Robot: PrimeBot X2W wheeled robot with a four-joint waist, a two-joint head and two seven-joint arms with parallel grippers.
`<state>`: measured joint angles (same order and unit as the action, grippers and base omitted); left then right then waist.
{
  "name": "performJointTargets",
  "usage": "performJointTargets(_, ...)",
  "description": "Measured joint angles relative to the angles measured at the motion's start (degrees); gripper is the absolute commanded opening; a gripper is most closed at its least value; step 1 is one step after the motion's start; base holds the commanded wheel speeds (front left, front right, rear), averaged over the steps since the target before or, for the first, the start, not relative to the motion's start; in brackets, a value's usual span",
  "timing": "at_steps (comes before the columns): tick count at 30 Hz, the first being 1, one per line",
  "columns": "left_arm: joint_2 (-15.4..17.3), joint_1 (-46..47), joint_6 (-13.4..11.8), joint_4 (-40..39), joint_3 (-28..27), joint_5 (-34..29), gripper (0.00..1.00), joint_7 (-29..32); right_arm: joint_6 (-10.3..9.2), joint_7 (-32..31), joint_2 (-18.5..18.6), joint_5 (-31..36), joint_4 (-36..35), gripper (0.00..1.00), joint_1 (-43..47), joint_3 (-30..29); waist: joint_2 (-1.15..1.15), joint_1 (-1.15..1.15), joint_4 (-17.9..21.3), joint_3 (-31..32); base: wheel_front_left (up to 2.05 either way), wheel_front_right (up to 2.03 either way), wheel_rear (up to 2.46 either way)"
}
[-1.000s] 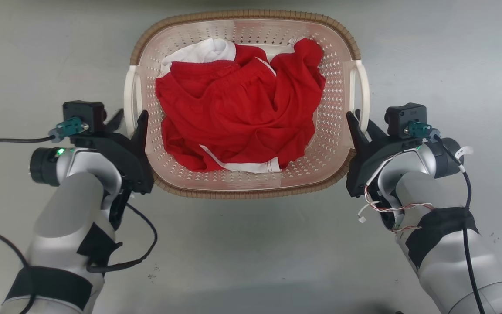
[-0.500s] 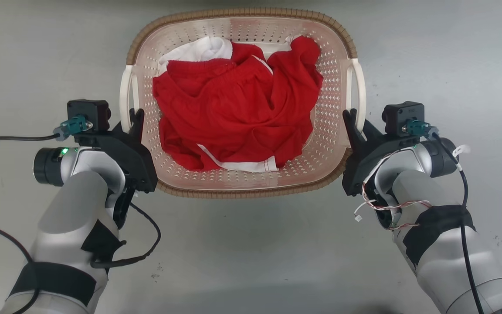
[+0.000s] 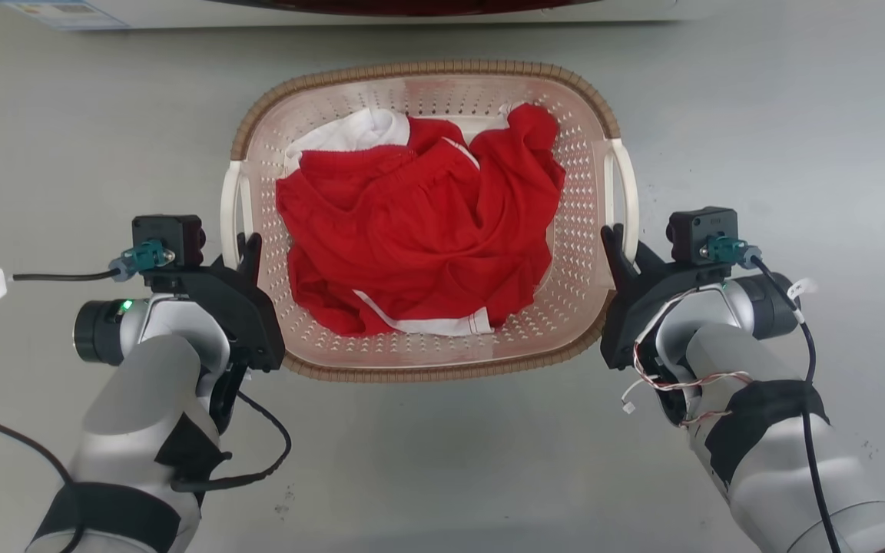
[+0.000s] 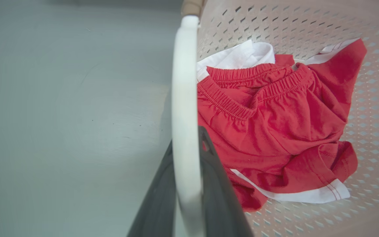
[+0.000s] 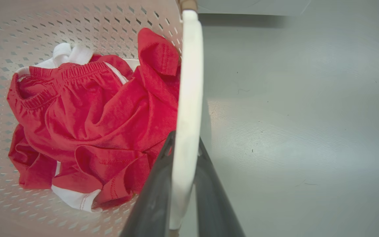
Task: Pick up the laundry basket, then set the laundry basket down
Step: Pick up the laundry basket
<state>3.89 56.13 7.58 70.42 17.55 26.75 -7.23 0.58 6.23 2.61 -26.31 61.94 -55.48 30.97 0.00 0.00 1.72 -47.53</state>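
The laundry basket (image 3: pixel 427 71), pale pink perforated plastic with a brown woven-look rim, sits centred in the head view and holds red and white clothes (image 3: pixel 419 230). My left gripper (image 3: pixel 240 247) is shut on the white left handle (image 3: pixel 229 201). In the left wrist view the dark fingers (image 4: pixel 214 171) clamp that handle (image 4: pixel 183 85) from both sides. My right gripper (image 3: pixel 618 240) is shut on the white right handle (image 3: pixel 627 192); its fingers (image 5: pixel 158 184) squeeze that handle (image 5: pixel 189 72) in the right wrist view. I cannot tell whether the basket touches the floor.
A white appliance base (image 3: pixel 335 11) with a dark red strip runs along the top edge, just beyond the basket. Grey floor (image 3: pixel 780 138) surrounds the basket on all sides. A black cable (image 3: pixel 43 275) trails off my left wrist.
Both grippers closed from straddling the handles to clamping them. The camera view has shifted: the basket sits lower in the picture and the appliance base has come into view at the top.
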Motion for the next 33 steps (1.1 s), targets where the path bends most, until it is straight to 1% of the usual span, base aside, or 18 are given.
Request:
performJointTargets(6, -0.5, -1.7, 0.0, 1.0, 0.0, 0.5, 0.00, -0.2, 0.03, 0.5, -0.3, -1.4, 1.3, 0.00, 1.7, 0.5, 0.00, 0.00, 0.0, 2.5, 0.00, 0.00, 0.00)
performJointTargets(13, -1.2, -4.5, 0.1, 1.7, 0.2, 1.0, 0.00, -0.2, 0.54, 0.7, -0.6, -2.6, 3.5, 0.00, 4.0, 0.9, 0.00, 0.00, 0.0, 6.3, 0.00, 0.00, 0.00)
performJointTargets(20, -2.2, -8.8, 0.1, 2.4, 0.8, 1.5, 0.00, -0.1, 1.46, 0.6, -0.8, -4.0, 5.6, 0.00, 7.5, 1.4, 0.00, 0.00, -0.3, 11.0, 0.00, 0.00, 0.00)
performJointTargets(28, -2.9, -13.9, 0.1, 2.9, 1.4, 2.4, 0.00, 2.6, 2.46, -1.7, -1.1, -5.9, 7.6, 0.00, 11.6, 2.5, 0.00, -0.01, -0.8, 17.8, 0.00, 0.00, 0.00)
performJointTargets(33, -3.2, -16.1, 0.1, 3.0, 1.5, 3.1, 0.00, 4.1, 2.56, -2.8, -1.2, -6.5, 8.0, 0.00, 13.7, 2.9, 0.00, -0.01, -0.9, 20.8, 0.00, 0.00, 0.00)
